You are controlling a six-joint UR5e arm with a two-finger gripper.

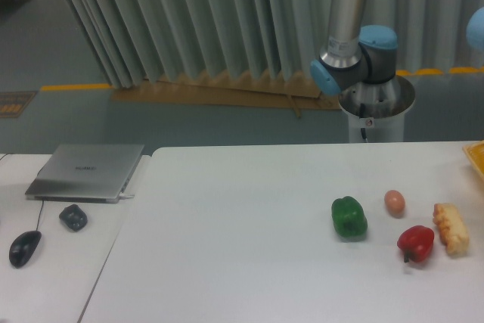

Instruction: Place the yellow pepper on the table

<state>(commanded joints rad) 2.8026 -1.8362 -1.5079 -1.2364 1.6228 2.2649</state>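
The yellow pepper is out of view. The white table fills the lower part of the camera view. Only the arm's base and lower links show, behind the table's far edge at upper right. The gripper is not in view.
A green pepper, a brown egg, a red pepper and a pale ridged food item lie at the table's right. A yellow container's corner shows at the right edge. A laptop, a mouse and a dark lump rest on the left desk.
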